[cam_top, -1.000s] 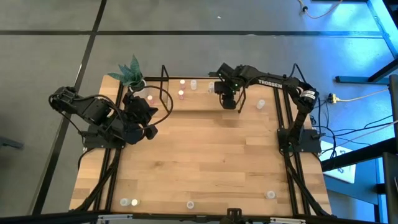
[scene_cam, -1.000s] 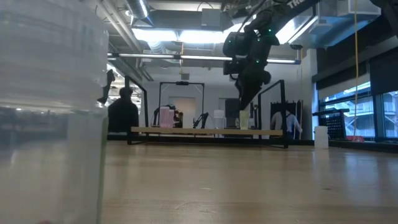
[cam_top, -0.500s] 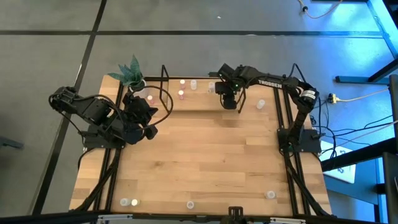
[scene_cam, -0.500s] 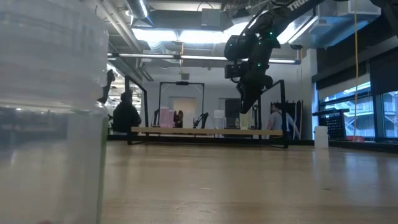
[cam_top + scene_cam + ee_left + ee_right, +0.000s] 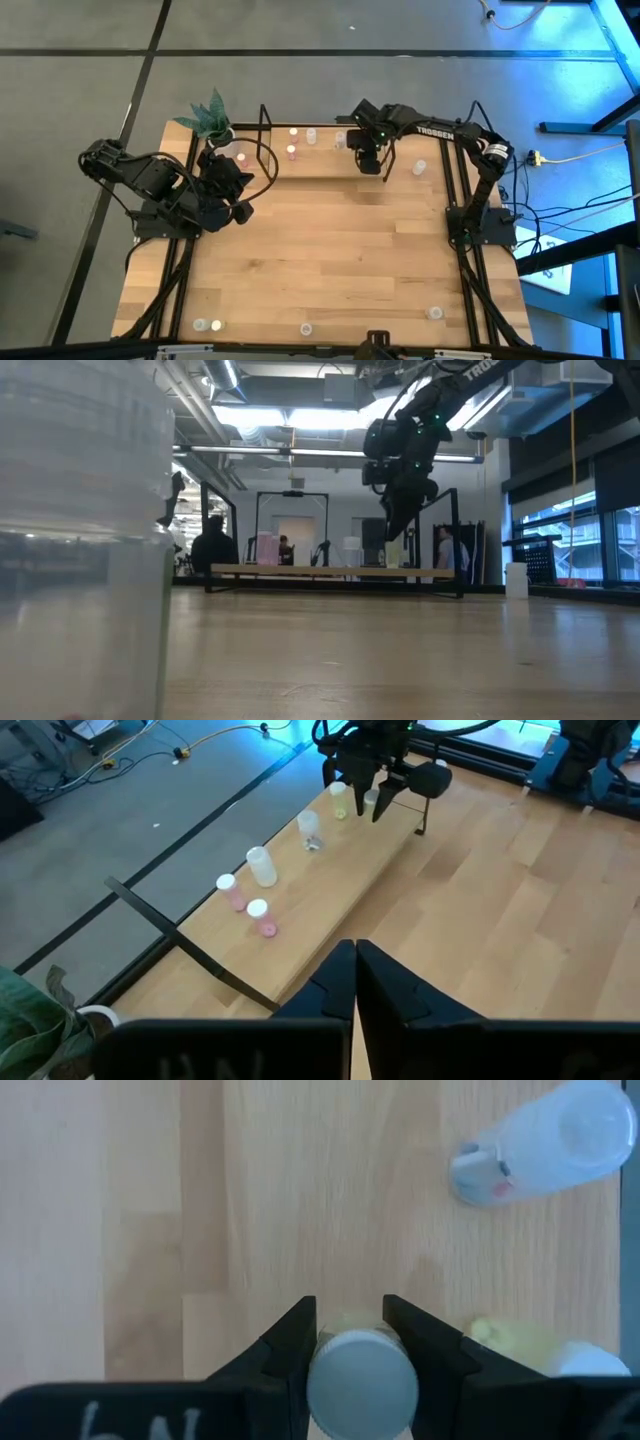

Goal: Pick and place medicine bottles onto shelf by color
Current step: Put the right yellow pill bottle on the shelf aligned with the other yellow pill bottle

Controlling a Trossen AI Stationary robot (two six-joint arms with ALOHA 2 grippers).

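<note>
Light-wood tabletop (image 5: 320,250) w/ the low light-wood shelf framed in thin black rods (image 5: 320,158) along its far edge. Right gripper (image 5: 350,1342) hangs above the shelf's right-hand part, fingers clamped on a small whitish cylindrical bottle (image 5: 362,1377), held upright, long axis vertical, so the set-down spot lies straight below. Just beside that spot: a white-capped yellow-green bottle (image 5: 339,800) and one clear bottle standing upright, the main obstacles. White-capped pink bottles (image 5: 245,906) stand farther left on the shelf. Four more bottles (image 5: 305,328) wait at the near table edge. Left gripper (image 5: 356,982) is closed, empty, parked near the potted green plant (image 5: 210,115); right arm is clearly nearer
</note>
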